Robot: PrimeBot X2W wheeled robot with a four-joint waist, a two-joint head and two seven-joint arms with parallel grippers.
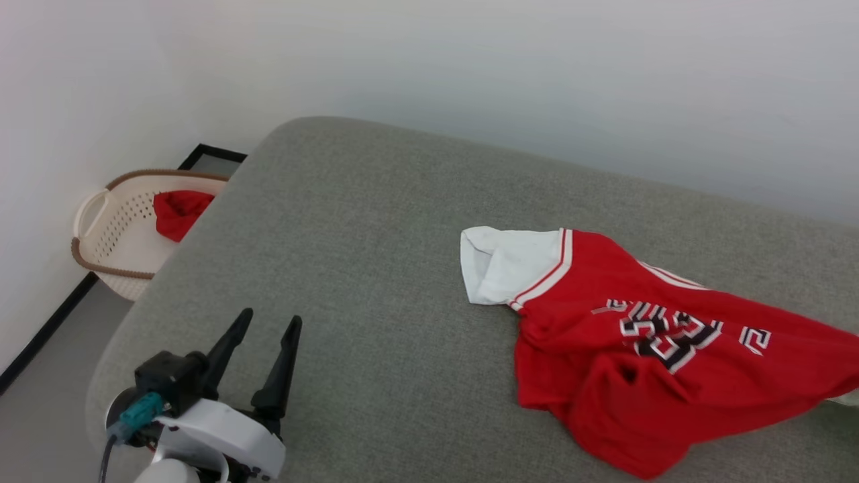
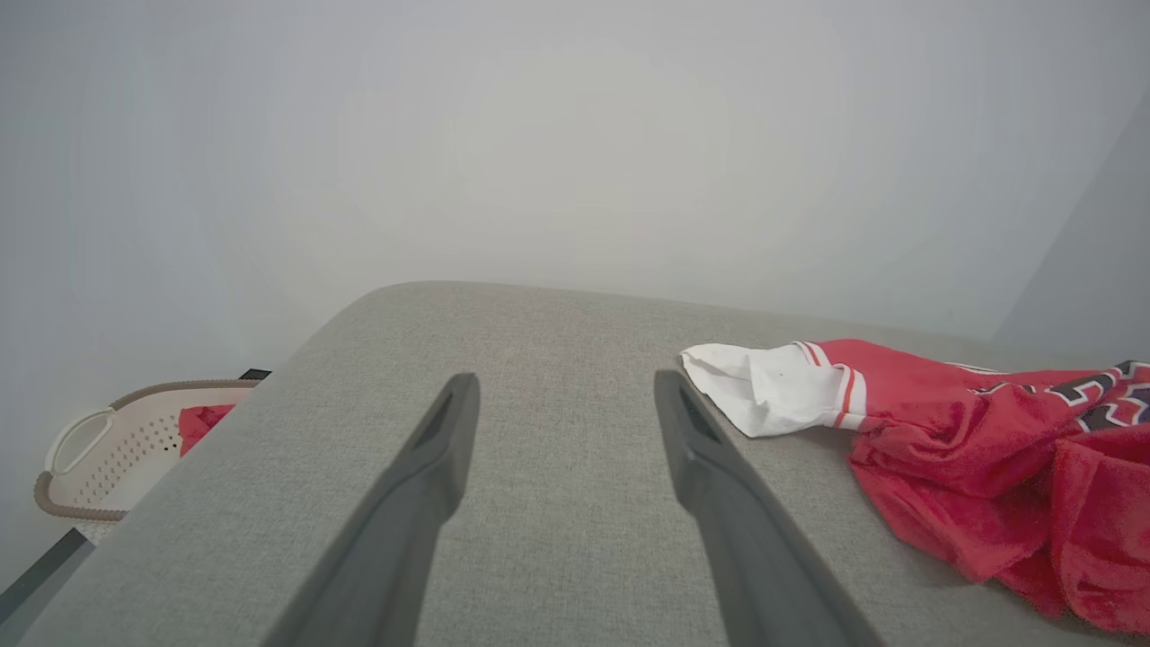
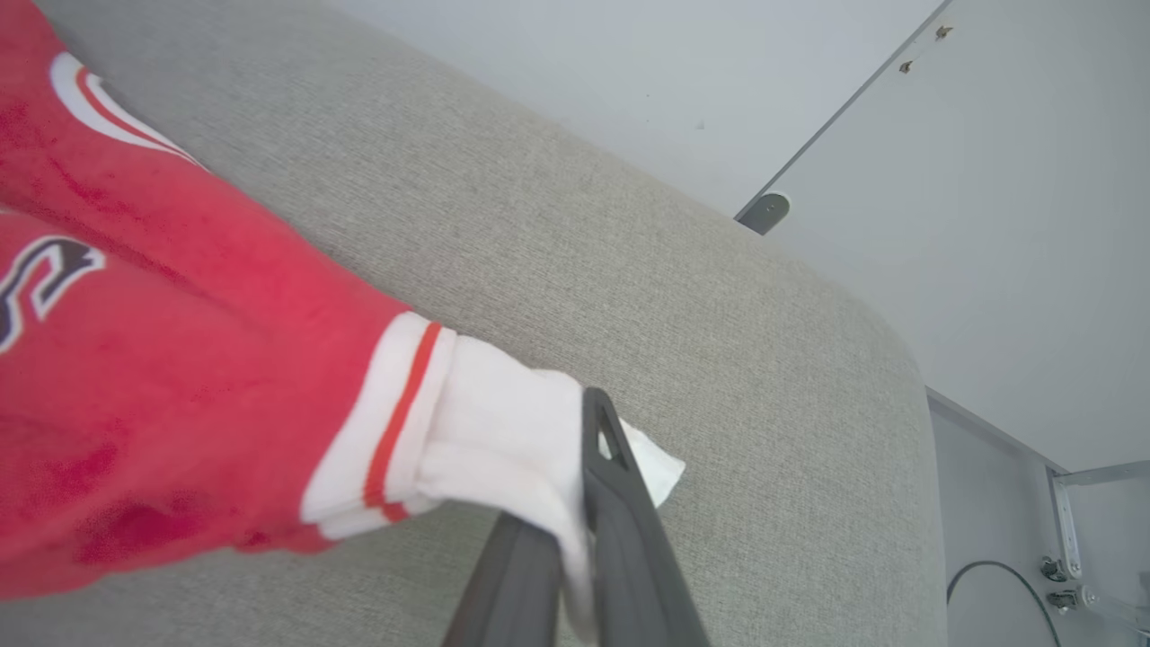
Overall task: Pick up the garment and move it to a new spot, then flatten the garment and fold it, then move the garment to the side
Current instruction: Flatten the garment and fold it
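Right wrist view — garment (image 3: 180,377) in tool (image 3: 573,481)

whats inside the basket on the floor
A crumpled red cloth shows inside the beige basket. The grey padded surface hides the basket's right part, so what else lies there cannot be seen.

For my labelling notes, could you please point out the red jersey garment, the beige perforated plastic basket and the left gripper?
Red jersey garment (image 1: 590,285): head view, red body.
Beige perforated plastic basket (image 1: 124,216): head view, inner wall.
Left gripper (image 1: 271,316): head view, between its fingers' tips.
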